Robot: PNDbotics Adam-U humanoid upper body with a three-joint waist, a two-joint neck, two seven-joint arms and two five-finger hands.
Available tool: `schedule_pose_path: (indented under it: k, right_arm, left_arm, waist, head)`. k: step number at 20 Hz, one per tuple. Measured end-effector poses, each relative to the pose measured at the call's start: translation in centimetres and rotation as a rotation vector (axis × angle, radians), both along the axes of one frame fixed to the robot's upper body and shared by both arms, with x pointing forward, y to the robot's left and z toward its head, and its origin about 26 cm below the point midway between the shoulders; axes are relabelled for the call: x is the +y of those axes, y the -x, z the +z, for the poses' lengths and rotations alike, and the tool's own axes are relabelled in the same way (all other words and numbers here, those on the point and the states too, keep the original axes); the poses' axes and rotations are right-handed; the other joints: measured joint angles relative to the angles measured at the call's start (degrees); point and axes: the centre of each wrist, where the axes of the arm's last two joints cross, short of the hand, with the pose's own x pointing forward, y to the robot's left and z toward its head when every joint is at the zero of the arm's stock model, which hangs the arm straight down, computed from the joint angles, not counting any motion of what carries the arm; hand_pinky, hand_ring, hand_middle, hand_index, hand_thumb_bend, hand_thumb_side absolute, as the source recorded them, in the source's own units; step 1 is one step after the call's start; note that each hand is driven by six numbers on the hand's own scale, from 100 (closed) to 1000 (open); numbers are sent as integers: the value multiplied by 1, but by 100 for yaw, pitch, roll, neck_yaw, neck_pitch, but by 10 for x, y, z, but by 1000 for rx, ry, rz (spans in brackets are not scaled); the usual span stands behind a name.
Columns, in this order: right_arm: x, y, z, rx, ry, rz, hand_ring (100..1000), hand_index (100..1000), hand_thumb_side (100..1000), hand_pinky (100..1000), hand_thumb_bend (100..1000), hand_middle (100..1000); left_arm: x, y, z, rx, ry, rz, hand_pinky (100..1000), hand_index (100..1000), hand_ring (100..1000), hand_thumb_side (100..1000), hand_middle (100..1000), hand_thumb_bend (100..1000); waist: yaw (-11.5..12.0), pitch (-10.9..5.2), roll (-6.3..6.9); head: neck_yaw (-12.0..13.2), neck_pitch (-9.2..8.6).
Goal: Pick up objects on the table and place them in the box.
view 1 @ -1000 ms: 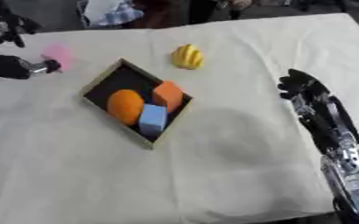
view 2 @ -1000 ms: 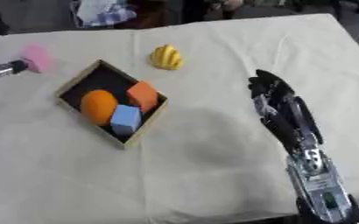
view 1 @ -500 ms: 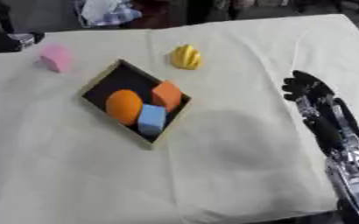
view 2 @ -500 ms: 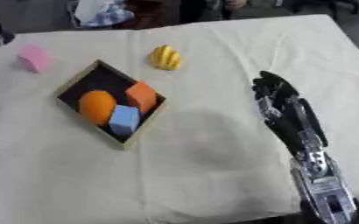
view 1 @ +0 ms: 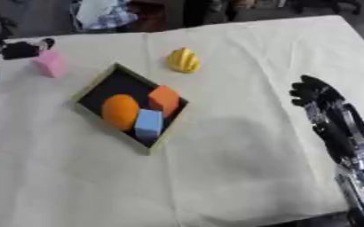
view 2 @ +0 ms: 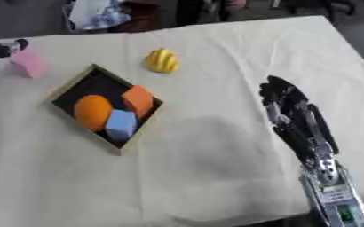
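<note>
Partly cropped left hand (view 1: 18, 49), pink block (view 1: 50, 63)

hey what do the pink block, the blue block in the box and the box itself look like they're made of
Pink block: probably foam or soft plastic; matte, no glints, rounded edges.
Blue block: likely the same foam-like stuff; flat, dull colour.
Box: looks like wood or cardboard; pale tan rim around a dark matte floor. The views are too soft to tell which.

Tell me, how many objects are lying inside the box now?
3: an orange ball at the left, an orange block at its upper right, a blue block below them. The box hides nothing obvious.
</note>
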Motion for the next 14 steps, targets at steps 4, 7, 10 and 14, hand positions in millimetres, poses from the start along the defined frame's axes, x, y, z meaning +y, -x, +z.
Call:
schedule_pose_path:
  k: [4, 7, 10, 14]
  right_arm:
    - [0, 0, 0, 1, 2, 4, 819, 885, 584, 815, 100, 770]
    - [0, 0, 0, 1, 1, 5, 819, 885, 584, 814, 100, 770]
    - [0, 0, 0, 1, 1, 5, 819, 885, 585, 814, 100, 770]
    - [0, 0, 0, 1, 1, 6, 818, 885, 586, 814, 100, 770]
  left_arm:
    - [2, -4, -19, 47, 1, 59, 752, 897, 659, 628, 761, 620]
    - [7, -3, -34, 63, -2, 86, 749, 892, 654, 631, 756, 622]
    - [10, -1, -44, 63, 8, 100, 745, 878, 644, 642, 743, 630]
    - [11, -1, -48, 41, 34, 100, 749, 873, 642, 666, 742, 639]
  waist:
    - [-4, 0, 0]
    - [-6, 19, 0]
    - [-22, 32, 0]
    - [-36, 40, 0]
  head:
    - [11, -2]
    - [14, -19]
    - [14, -39]
    - [14, -41]
